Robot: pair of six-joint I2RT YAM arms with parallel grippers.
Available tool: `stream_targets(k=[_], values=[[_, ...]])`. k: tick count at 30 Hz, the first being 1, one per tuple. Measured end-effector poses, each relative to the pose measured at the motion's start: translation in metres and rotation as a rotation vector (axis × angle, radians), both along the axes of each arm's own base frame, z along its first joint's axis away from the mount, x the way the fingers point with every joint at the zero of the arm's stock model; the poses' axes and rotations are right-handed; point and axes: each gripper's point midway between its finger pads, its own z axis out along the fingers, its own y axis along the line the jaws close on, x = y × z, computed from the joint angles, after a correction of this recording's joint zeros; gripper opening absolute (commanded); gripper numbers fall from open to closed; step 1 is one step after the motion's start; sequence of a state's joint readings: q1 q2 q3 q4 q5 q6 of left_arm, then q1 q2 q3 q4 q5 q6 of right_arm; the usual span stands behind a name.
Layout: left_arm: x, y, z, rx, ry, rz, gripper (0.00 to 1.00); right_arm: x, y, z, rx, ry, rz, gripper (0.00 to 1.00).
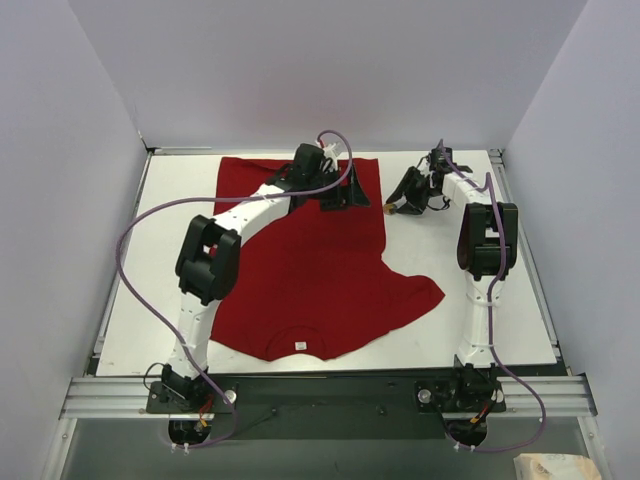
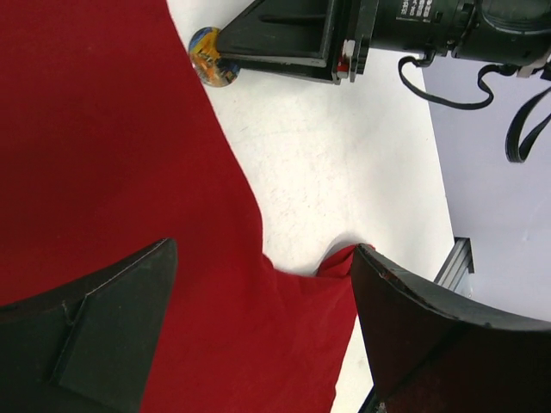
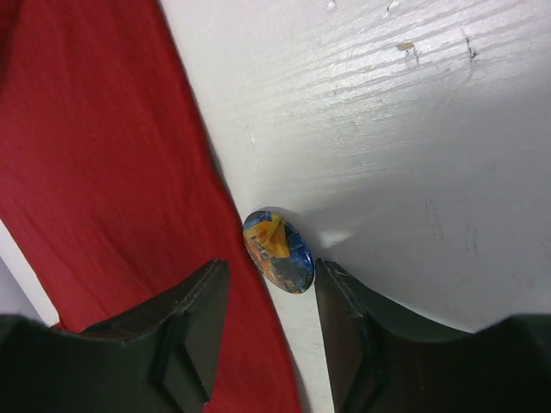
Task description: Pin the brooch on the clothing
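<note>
Hovering low over the table point(image 3: 387, 129), my right gripper point(image 3: 271, 275) has its jaws parted. The brooch point(image 3: 277, 252) lies unclamped at twelve o'clock just off their tips, its nine o'clock rim touching the edge of the clothing point(image 3: 103, 172). My left gripper point(image 2: 265, 254) hangs wide open above the red fabric.

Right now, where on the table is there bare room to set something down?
Bare white table runs left of the deep-red T-shirt to the wall, and again between its right-hand sleeve and the right arm. Crowded: the shirt's far right edge, where the left end effector and right end effector sit close by the small round orange-and-blue brooch.
</note>
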State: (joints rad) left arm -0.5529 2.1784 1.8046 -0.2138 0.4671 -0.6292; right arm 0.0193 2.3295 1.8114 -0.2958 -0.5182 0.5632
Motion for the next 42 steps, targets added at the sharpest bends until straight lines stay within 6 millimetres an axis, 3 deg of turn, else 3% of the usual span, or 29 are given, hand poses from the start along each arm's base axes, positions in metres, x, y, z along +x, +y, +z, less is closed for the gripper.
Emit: stream_targets(k=[8, 11, 13, 21, 30, 42], values=[[0.019, -0.031, -0.018, -0.029, 0.025, -0.01, 0.89, 0.002, -0.002, 0.001, -0.018, -0.005, 0.01, 0.45], [0.026, -0.041, -0.026, -0.04, 0.041, -0.002, 0.85, 0.007, -0.004, 0.001, -0.031, -0.012, 0.007, 0.43], [0.031, -0.045, -0.03, -0.052, 0.053, 0.008, 0.76, 0.011, -0.005, 0.001, -0.038, -0.019, 0.006, 0.42], [0.058, -0.071, -0.046, -0.106, 0.073, 0.037, 0.7, 0.023, -0.001, 0.0, -0.023, -0.041, 0.022, 0.39], [0.054, -0.074, -0.096, -0.08, 0.197, 0.082, 0.66, 0.019, 0.005, -0.003, 0.016, -0.035, 0.037, 0.36], [0.05, -0.082, -0.1, -0.1, 0.223, 0.081, 0.6, 0.003, 0.012, -0.003, 0.064, -0.014, 0.054, 0.32]])
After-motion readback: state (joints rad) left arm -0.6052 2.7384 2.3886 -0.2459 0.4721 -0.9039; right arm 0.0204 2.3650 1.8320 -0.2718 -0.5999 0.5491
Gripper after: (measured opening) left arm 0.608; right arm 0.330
